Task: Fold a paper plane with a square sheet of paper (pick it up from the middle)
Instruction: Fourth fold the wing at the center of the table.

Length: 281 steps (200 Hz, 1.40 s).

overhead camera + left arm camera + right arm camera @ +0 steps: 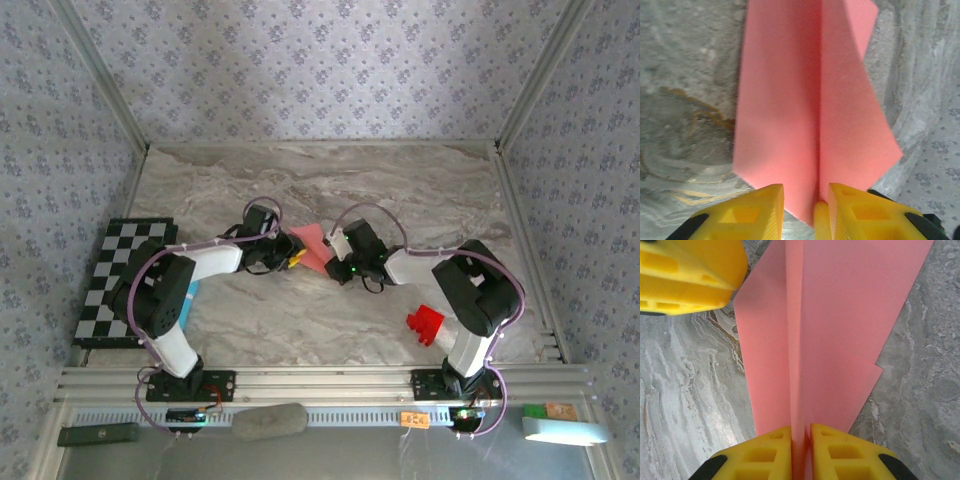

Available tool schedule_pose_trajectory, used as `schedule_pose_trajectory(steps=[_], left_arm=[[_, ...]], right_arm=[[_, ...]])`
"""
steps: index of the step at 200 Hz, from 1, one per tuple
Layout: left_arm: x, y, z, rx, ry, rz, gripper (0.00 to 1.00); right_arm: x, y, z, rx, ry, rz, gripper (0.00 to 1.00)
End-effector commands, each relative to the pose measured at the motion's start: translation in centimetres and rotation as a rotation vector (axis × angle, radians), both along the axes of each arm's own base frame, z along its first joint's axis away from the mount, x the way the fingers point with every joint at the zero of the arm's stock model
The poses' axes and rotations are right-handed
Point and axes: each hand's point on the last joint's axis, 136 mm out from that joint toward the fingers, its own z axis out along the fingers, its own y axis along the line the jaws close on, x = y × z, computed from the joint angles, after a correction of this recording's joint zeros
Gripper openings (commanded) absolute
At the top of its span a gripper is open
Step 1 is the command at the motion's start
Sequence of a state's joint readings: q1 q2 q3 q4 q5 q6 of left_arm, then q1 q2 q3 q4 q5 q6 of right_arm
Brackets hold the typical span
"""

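The square sheet of paper stands folded into a pink paper plane (312, 245) with a centre crease, held just above the marble table between my two grippers. My right gripper (801, 432) is shut on the upright centre fold of the paper plane (840, 315), and the wings spread to either side. My left gripper (806, 192) is open at the opposite end. Its yellow fingers stand apart around the crease of the paper plane (790, 100), which lies close to the right finger (855, 210). In the top view the left gripper (293, 258) and the right gripper (335, 258) face each other.
A small red block (425, 323) sits on the table by the right arm's base. A black-and-white chequered board (120, 280) lies at the left edge. Patterned walls close in the table on three sides. A left finger (690, 275) shows in the right wrist view's top left corner.
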<state>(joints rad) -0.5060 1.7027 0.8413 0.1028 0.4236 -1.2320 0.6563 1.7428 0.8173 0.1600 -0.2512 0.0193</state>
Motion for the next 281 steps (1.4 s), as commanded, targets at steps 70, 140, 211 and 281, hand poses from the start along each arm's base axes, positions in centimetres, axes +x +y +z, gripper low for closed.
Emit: schedule_pose_trajectory(steps=[70, 140, 211, 281], left_arm=[[1.1, -1.4, -1.0, -0.008, 0.012, -0.046, 0.27], [0.1, -0.8, -2.8, 0.054, 0.083, -0.037, 0.20], [0.0, -0.5, -4.0, 0.089, 0.121, -0.029, 0.18], [-0.4, 0.0, -4.7, 0.109, 0.144, -0.015, 0.17]], right_arm=[[-0.5, 0.0, -0.9, 0.016, 0.049, 0.011, 0.18], [0.4, -0.5, -0.3, -0.042, 0.013, -0.078, 0.27], [0.6, -0.8, 0.8, -0.126, -0.085, -0.182, 0.29], [0.8, -0.3, 0.4, -0.185, -0.116, -0.195, 0.29]])
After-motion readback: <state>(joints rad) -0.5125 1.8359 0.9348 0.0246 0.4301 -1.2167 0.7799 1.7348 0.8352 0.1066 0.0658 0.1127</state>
